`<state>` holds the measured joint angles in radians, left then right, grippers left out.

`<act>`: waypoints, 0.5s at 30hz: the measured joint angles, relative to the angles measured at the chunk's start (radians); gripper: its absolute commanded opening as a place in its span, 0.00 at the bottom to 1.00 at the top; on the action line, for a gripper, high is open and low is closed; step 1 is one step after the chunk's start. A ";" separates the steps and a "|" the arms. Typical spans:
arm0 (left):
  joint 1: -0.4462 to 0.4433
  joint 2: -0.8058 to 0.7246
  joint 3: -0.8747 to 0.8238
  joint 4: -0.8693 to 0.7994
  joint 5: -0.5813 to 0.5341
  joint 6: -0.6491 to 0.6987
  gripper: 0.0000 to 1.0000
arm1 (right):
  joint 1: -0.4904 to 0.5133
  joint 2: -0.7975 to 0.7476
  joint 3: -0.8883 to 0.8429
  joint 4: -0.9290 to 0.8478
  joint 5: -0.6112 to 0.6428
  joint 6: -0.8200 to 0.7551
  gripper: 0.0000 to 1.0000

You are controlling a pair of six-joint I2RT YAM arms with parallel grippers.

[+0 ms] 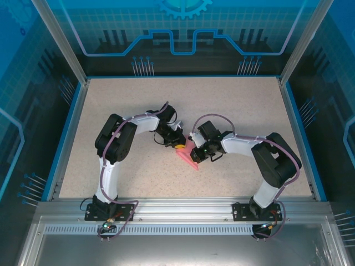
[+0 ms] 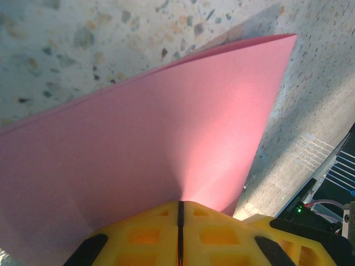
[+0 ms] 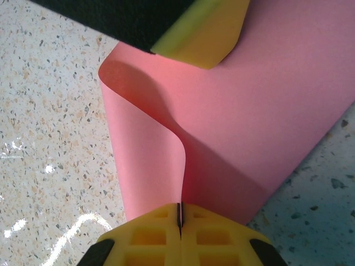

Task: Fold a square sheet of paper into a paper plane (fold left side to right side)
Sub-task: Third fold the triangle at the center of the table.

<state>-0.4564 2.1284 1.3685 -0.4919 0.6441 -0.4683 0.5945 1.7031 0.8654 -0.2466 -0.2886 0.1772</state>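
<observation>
Speckled stone-look desk (image 1: 233,111) carries both arms, which meet at its middle. Between them the pink sheet of paper (image 1: 188,158) is partly lifted, its long line running diagonally from the tools toward the near edge. The left tool (image 2: 179,206) is clamped flat on one edge. The right tool (image 3: 178,213) is pinched on the opposite edge, where the paper bows up. They face each other closely, so I judge the left edge needs only a short carry rightward.
</observation>
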 measured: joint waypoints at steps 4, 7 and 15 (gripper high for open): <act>0.000 0.000 0.001 -0.001 0.000 0.000 0.09 | 0.000 0.001 0.013 -0.007 0.000 0.000 0.00; 0.000 0.000 0.002 -0.001 0.000 0.000 0.09 | 0.000 0.007 0.021 -0.007 0.000 0.000 0.00; 0.000 0.000 0.002 -0.001 -0.001 0.000 0.09 | 0.000 0.033 0.026 -0.008 0.000 0.000 0.00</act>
<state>-0.4564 2.1284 1.3705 -0.4931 0.6434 -0.4683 0.5945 1.7363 0.8909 -0.2543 -0.2890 0.1768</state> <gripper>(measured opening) 0.092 0.043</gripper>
